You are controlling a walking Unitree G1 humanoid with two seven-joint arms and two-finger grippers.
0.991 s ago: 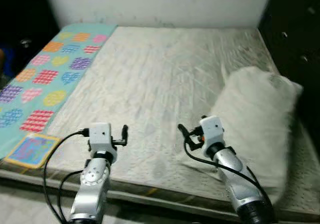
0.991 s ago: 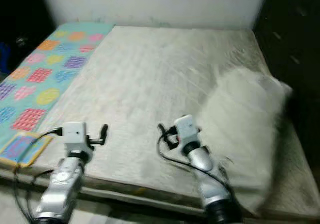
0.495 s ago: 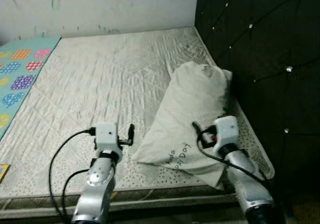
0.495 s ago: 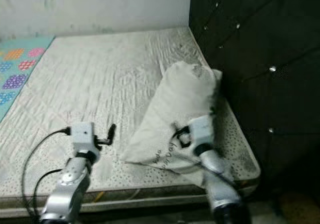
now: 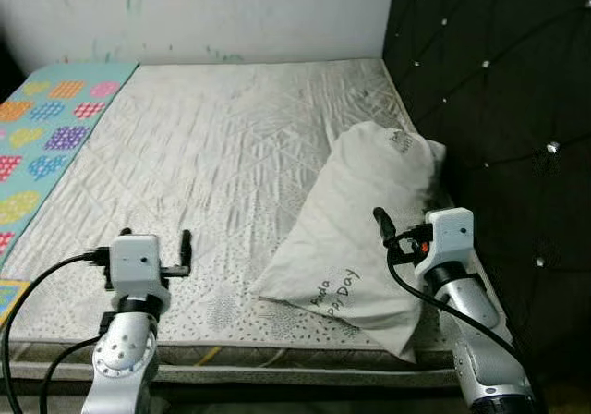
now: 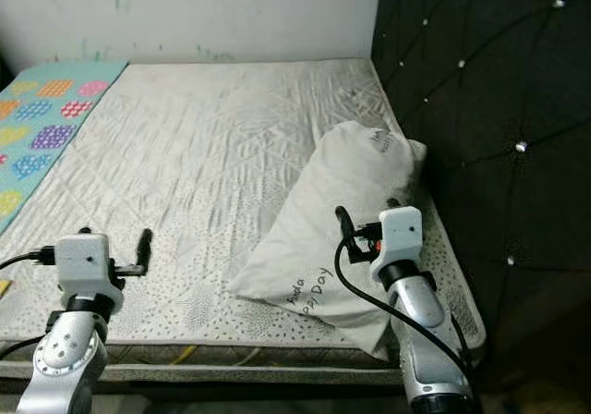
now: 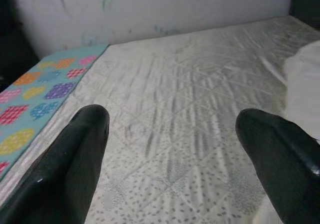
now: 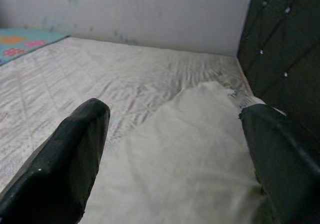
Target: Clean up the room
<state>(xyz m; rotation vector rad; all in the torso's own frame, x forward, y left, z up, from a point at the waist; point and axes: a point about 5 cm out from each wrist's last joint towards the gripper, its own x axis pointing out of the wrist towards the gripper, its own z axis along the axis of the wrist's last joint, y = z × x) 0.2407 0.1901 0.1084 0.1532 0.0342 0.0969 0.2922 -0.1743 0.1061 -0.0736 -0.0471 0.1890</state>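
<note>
While we face the mattress (image 5: pixel 231 155); white pillow (image 5: pixel 360 229) beside dark headboard (image 5: pixel 499 109) | left gripper (image 7: pixel 170 149) spread, empty | right gripper (image 8: pixel 170 149) spread above pillow

Two silver jointed metal arms (image 5: pixel 125 363); white boxy wrist modules (image 5: pixel 137 259); looping black cables (image 5: pixel 434 308); long black rounded fingers (image 7: pixel 75 159) per gripper.

Quilted, matt cloth covers the mattress (image 5: pixel 231 164); the pillow (image 5: pixel 360 229) is soft wrinkled fabric, the headboard (image 5: pixel 499 91) dark tufted padding with shiny studs.
</note>
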